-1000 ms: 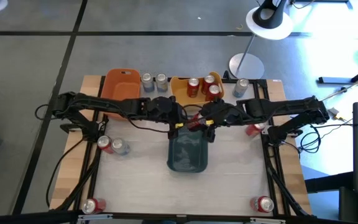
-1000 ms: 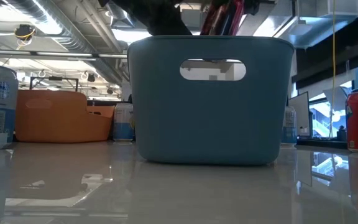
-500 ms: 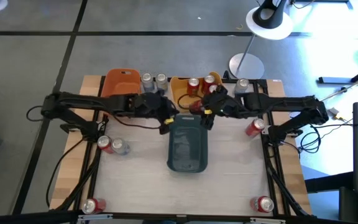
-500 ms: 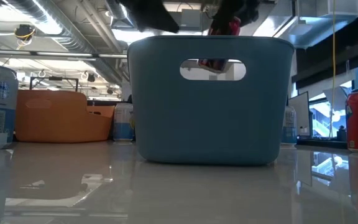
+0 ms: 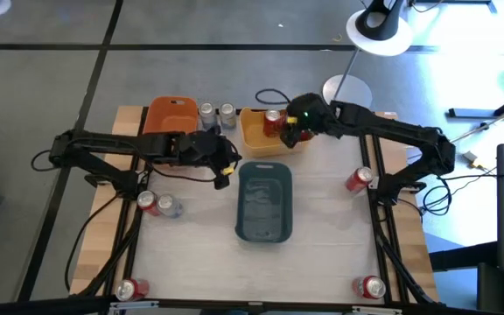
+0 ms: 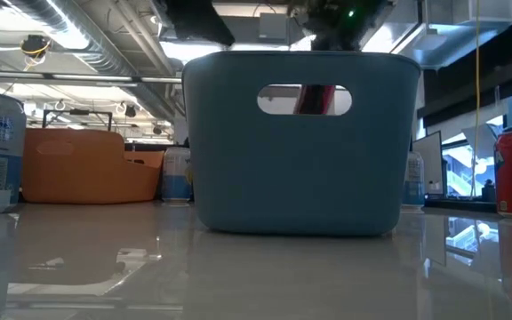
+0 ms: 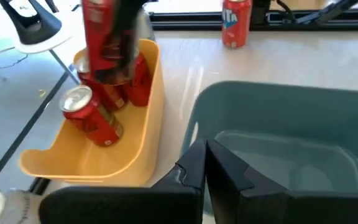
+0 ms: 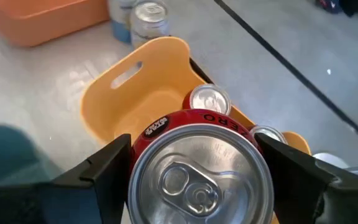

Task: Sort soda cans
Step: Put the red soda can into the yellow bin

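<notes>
Holding: red can (image 8: 201, 165) clamped between the right gripper's (image 5: 293, 128) jaws, silver top up, above the yellow bin (image 5: 254, 138) at the far middle of the counter (image 5: 331, 236)
Yellow bin contents: red cans (image 7: 101, 109) lying and leaning inside; exact count cannot be told
Silver cans: two (image 5: 216, 114) standing between the orange bin (image 5: 170, 115) and the yellow bin; one more (image 5: 166, 207) near the counter's left edge
Other red cans: one (image 5: 147, 202) touching that left-edge silver can, one (image 5: 358, 179) near the right edge, one (image 5: 128, 289) at the near left corner, one (image 5: 370, 286) at the near right corner
Blue-grey bin (image 5: 263, 200): at the counter's middle, just nearer than the yellow bin, nothing visible inside from above
Left gripper (image 5: 223, 169): jaws closed on nothing, hanging just beside the blue-grey bin's far left corner
Low view: blue-grey bin (image 6: 300, 142) filling the middle, a strip of red showing through its handle slot, orange bin (image 6: 87, 166) behind on the left
</notes>
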Controlling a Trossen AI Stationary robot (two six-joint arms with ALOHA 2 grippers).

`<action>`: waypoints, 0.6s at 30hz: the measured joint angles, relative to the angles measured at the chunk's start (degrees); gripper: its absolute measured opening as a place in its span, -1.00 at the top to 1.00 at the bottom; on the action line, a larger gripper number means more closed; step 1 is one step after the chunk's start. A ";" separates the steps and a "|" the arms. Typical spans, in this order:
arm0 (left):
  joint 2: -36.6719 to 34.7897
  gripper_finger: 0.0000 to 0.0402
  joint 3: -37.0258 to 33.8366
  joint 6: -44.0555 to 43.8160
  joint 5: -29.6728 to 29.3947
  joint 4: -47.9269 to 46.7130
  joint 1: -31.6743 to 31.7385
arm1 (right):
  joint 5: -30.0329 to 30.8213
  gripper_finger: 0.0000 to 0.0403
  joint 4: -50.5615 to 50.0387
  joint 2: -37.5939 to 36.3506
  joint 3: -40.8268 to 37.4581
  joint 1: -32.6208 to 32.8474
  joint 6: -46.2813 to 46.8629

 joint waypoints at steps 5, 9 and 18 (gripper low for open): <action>-0.37 0.97 -7.49 -2.87 0.06 7.59 0.78 | -1.97 -0.42 3.24 3.01 -1.10 -3.84 0.27; -0.19 0.97 -12.34 -5.76 0.01 10.22 1.49 | -6.53 -0.42 3.03 6.18 -1.21 -5.38 -0.30; -0.19 0.97 -15.97 -5.70 0.02 15.27 1.44 | -7.21 -0.41 3.38 12.80 -1.21 -5.38 -2.29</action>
